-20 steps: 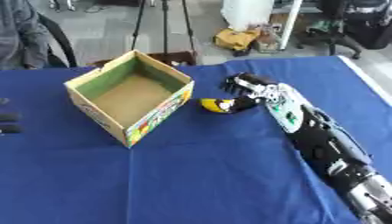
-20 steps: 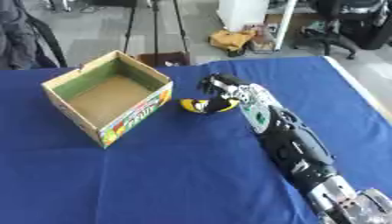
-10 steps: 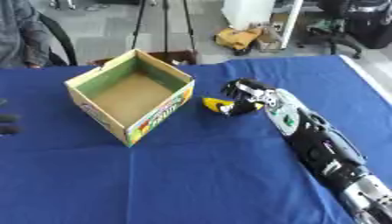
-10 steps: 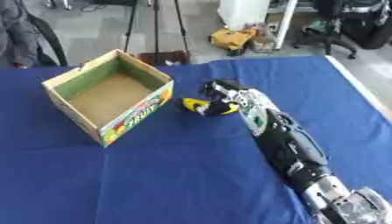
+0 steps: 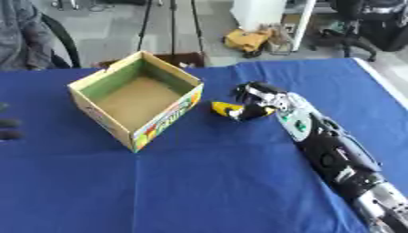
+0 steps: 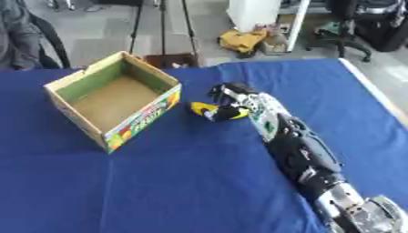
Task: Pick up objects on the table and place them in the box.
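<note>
A small yellow banana lies on the blue table, just right of an open cardboard box (image 5: 137, 103) with a green inner wall and a colourful printed side. My right hand (image 5: 259, 98) reaches in from the lower right and its fingers are open round the object's right end. The box is empty inside. Only dark fingertips of my left hand (image 5: 8, 129) show at the left edge of the left eye view.
The blue cloth (image 5: 199, 182) covers the whole table. Beyond the far edge stand a tripod (image 5: 171, 25), a yellow bag (image 5: 247, 40) on the floor and office chairs (image 5: 374, 25). A seated person shows at the upper left.
My right hand has come down a little and its fingers are still open round the yellow banana. The box has stayed where it was.
</note>
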You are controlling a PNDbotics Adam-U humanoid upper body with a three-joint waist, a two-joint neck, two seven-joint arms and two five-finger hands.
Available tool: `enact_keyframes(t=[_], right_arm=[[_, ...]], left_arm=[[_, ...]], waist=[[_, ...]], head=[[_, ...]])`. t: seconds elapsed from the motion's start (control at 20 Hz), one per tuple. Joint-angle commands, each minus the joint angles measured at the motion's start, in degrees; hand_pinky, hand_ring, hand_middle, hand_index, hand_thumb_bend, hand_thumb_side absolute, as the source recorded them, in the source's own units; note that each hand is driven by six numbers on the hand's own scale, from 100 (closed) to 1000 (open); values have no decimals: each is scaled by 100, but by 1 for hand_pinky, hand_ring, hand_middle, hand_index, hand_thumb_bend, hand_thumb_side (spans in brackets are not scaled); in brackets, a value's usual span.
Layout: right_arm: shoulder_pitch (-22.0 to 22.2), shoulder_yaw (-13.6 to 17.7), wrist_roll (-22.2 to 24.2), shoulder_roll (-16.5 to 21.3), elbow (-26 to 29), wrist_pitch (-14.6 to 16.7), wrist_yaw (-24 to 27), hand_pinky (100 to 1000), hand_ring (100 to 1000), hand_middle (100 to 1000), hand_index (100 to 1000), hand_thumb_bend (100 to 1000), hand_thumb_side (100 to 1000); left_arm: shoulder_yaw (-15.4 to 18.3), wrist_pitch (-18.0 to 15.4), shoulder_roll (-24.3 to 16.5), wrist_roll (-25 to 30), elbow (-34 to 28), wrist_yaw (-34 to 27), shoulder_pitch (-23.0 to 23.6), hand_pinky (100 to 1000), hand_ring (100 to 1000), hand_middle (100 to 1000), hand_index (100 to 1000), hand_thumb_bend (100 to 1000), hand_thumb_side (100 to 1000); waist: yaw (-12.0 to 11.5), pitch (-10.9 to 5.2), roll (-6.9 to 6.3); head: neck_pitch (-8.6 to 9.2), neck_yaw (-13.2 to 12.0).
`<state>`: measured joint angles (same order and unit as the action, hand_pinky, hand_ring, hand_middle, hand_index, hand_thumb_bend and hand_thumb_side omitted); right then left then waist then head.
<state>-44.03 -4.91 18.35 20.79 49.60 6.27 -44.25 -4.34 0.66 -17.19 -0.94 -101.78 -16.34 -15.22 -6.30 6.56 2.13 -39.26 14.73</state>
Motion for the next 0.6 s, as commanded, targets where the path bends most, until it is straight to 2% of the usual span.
enact_keyframes(t=[0.05,0.35,0.6], right_arm=[[-93,64,-6,139,34,-27,-38,687,751,688,833,275,471],[-98,105,-2,166,-5,-94,-303,732,789,709,836,280,471],[-86,162,48,173,-92,-156,-406,729,783,706,835,273,466]], left_arm=[[22,-9,-97,11,-62,-6,-97,599,629,686,719,553,1000],[23,-9,-101,8,-60,-1,-95,599,628,685,719,552,1000],[26,-10,-100,5,-62,1,-93,599,628,685,718,553,1000]], waist=[[-6,-67,-7],[-10,-55,-4],[-13,-48,-10]], head=[[14,-2],[12,-12],[14,-18]])
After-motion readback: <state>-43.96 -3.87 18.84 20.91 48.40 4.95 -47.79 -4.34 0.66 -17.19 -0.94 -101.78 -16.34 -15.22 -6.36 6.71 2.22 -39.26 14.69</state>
